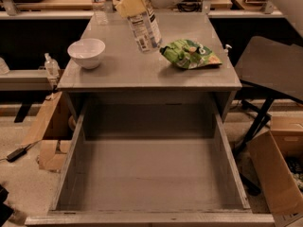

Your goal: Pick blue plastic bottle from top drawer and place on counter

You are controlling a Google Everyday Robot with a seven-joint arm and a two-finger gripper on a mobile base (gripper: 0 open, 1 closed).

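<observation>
The blue plastic bottle (144, 30) is clear with a pale label. It hangs at a slant, its base just above or on the counter (118, 67) near the back middle. My gripper (138, 6) comes in from the top right and is shut on the bottle's upper end; its yellowish finger (131, 3) hides the cap. The top drawer (71, 164) is pulled fully open below the counter, and its grey bottom is bare.
A white bowl (86, 52) sits on the counter's left and a green snack bag (190, 55) on its right. Another clear bottle (98, 1) stands behind. A pump bottle (51, 65) and cardboard box (45, 136) are left; a black chair (274, 65) and box (277, 174) are right.
</observation>
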